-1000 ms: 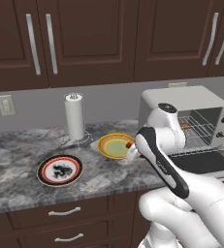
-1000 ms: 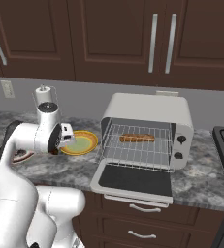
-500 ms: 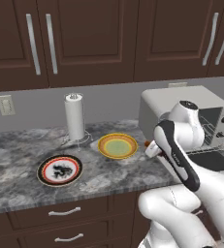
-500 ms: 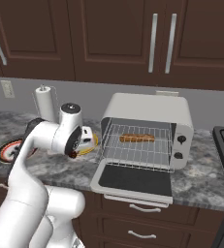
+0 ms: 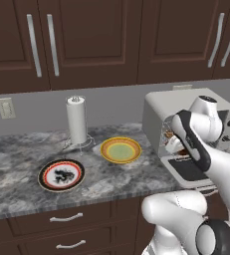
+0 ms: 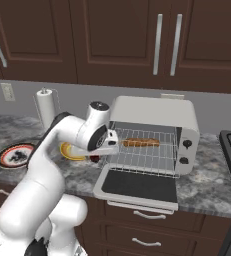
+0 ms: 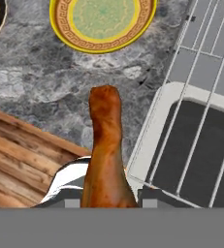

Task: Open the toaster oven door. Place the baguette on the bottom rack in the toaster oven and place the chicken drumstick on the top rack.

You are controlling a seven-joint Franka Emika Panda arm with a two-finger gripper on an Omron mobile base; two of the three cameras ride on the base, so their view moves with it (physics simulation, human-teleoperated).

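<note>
Gripper (image 6: 106, 146) pinching the chicken drumstick (image 7: 104, 150) has swung from over the yellow plate (image 5: 120, 149) to the toaster oven (image 6: 157, 134) mouth, door (image 6: 139, 186) down; baguette (image 6: 141, 142) already inside, top rack placement next

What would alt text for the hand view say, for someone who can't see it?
The gripper holds a reddish-brown drumstick, which points away from the camera over the grey marble counter. To the right lie the open toaster oven door and a wire rack; a yellow plate sits at the top, with wood floor at lower left.
</note>
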